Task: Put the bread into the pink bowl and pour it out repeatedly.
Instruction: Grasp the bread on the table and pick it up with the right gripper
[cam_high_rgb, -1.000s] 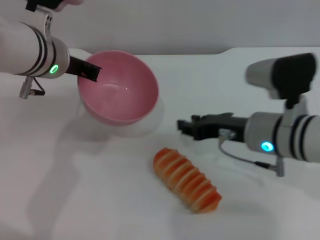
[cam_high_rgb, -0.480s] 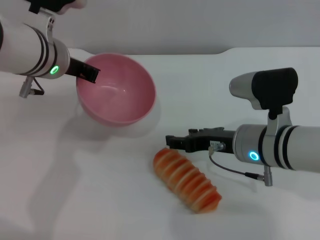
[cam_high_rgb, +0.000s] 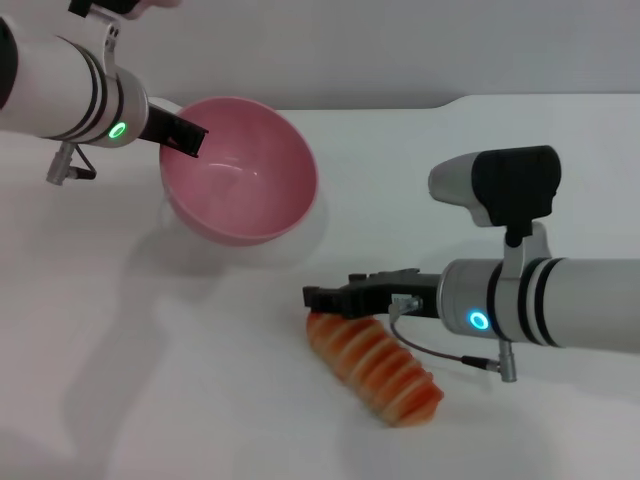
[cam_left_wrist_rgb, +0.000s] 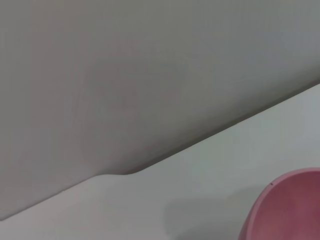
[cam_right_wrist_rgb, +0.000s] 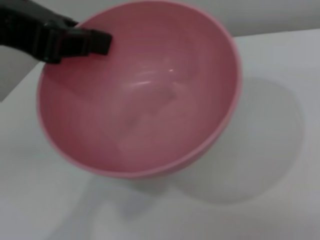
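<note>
- While my left gripper (cam_high_rgb: 185, 135) pinches the pink bowl (cam_high_rgb: 240, 170) by its rim, the bowl tips, empty and ready.
- My right gripper (cam_high_rgb: 325, 300) hangs over the bread's (cam_high_rgb: 375, 365) far end on the table (cam_high_rgb: 200, 400); I cannot tell its jaws.

Empty pink bowl tipped up, bread lying out on the table

The pink bowl (cam_high_rgb: 240, 170) is round, deep and glossy inside, with nothing in it; it's tilted so its opening faces toward the near side, and it casts a shadow on the white table (cam_high_rgb: 200, 380) under it. The bread (cam_high_rgb: 375, 365) is an orange-brown toy loaf with pale cream ridged stripes, lying flat and slanted on the table, well apart from the bowl, nearer and off to the right.
</note>
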